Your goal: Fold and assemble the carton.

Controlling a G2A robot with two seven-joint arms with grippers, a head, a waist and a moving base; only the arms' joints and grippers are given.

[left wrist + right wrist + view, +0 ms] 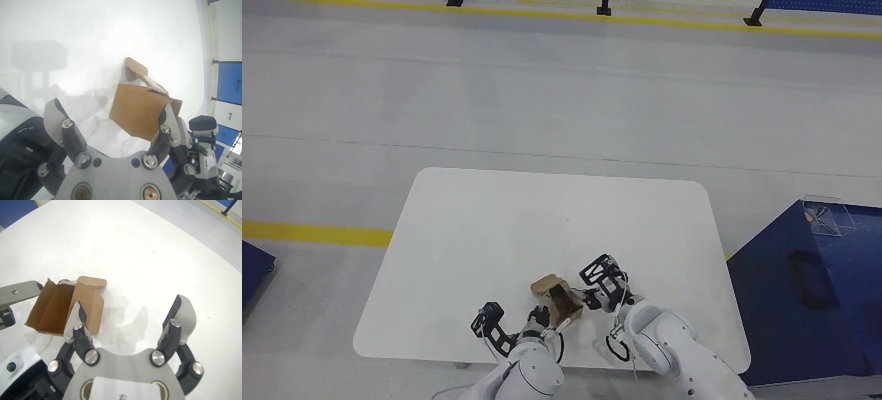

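Carton braced between two open grippers

The carton (54, 309) sits on the table (542, 220) near its front edge, half set up, with one end open and a worn flap (137, 69) standing loose at the far end. The left gripper (111, 106) and the right gripper (127, 300) are both spread wide and hold nothing. Each has one finger against an opposite wall of the carton. This looks like a way to keep the carton square and stop it sliding while a flap is pushed in. I judge the folding to be only partly done, because no end looks closed.
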